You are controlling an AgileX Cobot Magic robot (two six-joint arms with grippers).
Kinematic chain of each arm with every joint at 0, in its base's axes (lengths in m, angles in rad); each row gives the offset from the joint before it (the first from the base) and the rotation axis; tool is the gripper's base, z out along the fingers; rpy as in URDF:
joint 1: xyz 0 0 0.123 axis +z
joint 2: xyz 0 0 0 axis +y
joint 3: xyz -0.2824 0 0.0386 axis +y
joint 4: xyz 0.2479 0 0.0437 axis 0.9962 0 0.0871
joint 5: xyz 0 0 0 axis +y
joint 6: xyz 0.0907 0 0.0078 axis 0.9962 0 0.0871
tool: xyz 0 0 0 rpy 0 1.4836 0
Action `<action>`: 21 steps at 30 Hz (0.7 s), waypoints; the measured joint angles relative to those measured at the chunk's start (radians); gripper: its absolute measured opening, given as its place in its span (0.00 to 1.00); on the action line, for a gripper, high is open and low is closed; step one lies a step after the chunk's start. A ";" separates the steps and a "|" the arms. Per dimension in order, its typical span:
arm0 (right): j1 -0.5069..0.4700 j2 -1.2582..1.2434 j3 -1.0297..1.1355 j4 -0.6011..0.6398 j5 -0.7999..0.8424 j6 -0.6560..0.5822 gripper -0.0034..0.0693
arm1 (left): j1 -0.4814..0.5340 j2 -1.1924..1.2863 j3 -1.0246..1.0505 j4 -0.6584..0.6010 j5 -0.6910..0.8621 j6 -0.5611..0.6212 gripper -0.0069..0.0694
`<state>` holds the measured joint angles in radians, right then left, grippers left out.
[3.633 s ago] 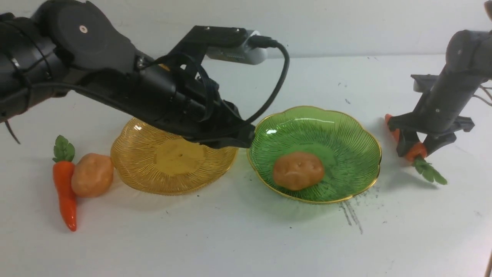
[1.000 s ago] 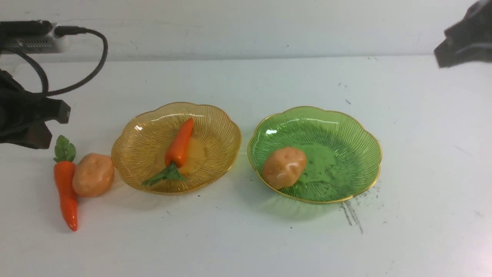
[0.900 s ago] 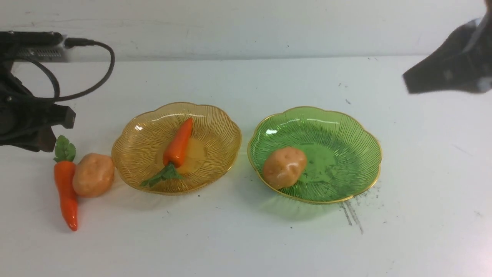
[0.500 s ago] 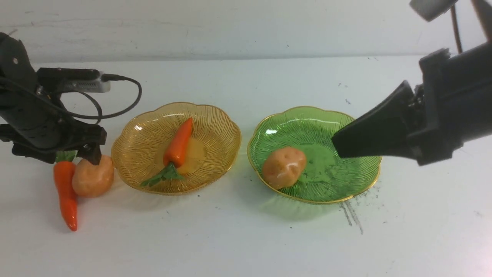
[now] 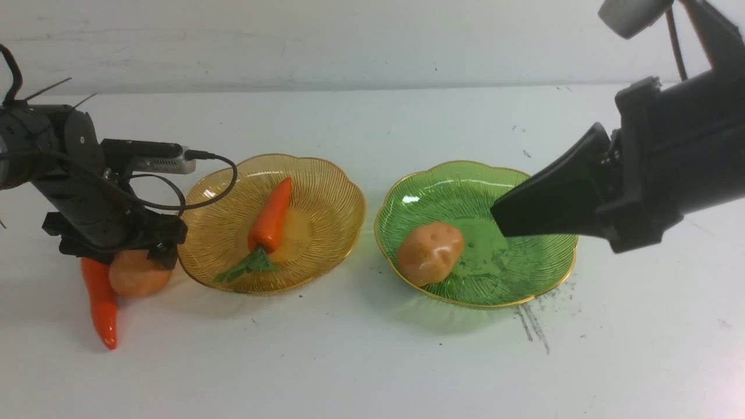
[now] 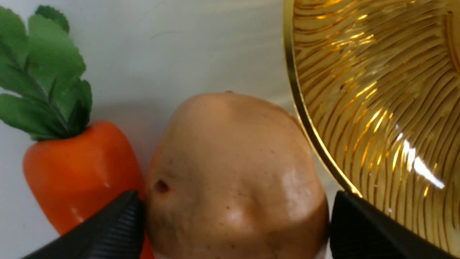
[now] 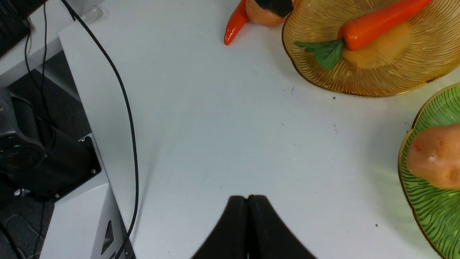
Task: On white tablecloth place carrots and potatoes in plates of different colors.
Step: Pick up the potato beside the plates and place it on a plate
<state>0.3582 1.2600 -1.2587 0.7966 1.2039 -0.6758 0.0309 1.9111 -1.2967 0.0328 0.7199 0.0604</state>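
Note:
On the white tablecloth (image 5: 361, 361), the amber plate (image 5: 332, 198) holds a carrot (image 5: 270, 215). The green plate (image 5: 465, 186) holds a potato (image 5: 430, 253). Left of the amber plate, a second potato (image 5: 137, 279) lies against a second carrot (image 5: 100, 302). My left gripper (image 5: 125, 256) is open and low over that potato (image 6: 233, 172), one finger (image 6: 118, 223) by the carrot (image 6: 79, 165), the other by the amber rim (image 6: 298, 108). My right gripper (image 5: 500, 218) hangs shut and empty above the green plate, its tips (image 7: 248, 199) pressed together.
Black scuff streaks (image 5: 532, 326) mark the cloth in front of the green plate. The right wrist view shows the table's edge with a black cable (image 7: 122, 108) and dark camera gear (image 7: 32, 158) beyond it. A pale wall runs along the back.
My left arm came in from the left and dropped over the loose potato, its jaws opening wide. My right arm swung in from the upper right to above the green plate.

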 joint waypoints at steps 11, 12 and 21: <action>0.000 0.000 0.000 0.000 -0.023 -0.002 0.03 | 0.000 0.022 -0.005 0.012 -0.003 0.000 0.88; 0.000 0.000 0.000 0.001 -0.023 -0.002 0.03 | 0.000 0.022 -0.009 0.016 0.012 0.000 0.88; 0.000 0.000 0.000 -0.011 -0.023 0.013 0.03 | 0.000 -0.035 -0.051 0.057 0.169 -0.025 0.88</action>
<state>0.3585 1.2600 -1.2587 0.7854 1.1814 -0.6627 0.0309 1.8757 -1.3480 0.0899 0.8884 0.0356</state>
